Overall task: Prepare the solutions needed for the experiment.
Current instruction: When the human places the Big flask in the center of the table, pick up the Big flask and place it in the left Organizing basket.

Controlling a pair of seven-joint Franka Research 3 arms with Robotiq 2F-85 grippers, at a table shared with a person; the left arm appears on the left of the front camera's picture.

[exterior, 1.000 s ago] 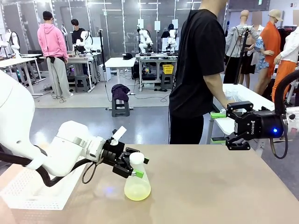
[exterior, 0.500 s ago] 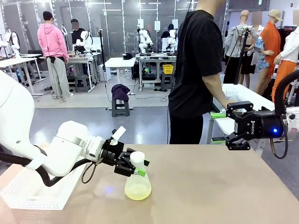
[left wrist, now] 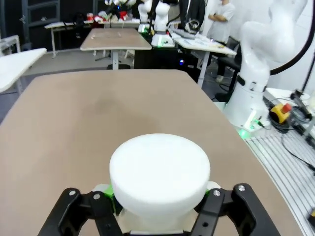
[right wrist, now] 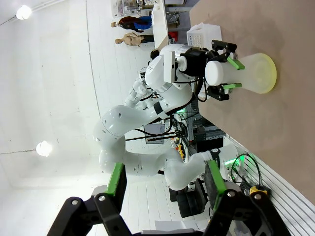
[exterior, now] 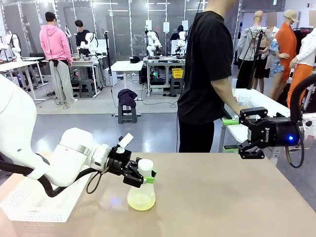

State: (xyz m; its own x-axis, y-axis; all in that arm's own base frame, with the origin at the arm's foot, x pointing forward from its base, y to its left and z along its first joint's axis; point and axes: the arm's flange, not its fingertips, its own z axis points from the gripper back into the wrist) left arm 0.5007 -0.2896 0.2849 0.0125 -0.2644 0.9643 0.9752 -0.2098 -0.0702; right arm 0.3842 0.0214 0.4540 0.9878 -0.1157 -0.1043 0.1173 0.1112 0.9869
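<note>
Jaws of the left gripper (exterior: 141, 177) pinch the flask (exterior: 141, 196) neck at lower middle; a loose hold could tip it and spill the yellow liquid (exterior: 141, 201). Right gripper (exterior: 247, 133), mid-right, hangs wide.

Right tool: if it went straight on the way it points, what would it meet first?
Probably the white left arm, across the table; depth is unclear.

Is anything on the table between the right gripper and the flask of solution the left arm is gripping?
Nothing visible. The left gripper is shut on the flask neck; bare table lies between it and the open right gripper.
</note>
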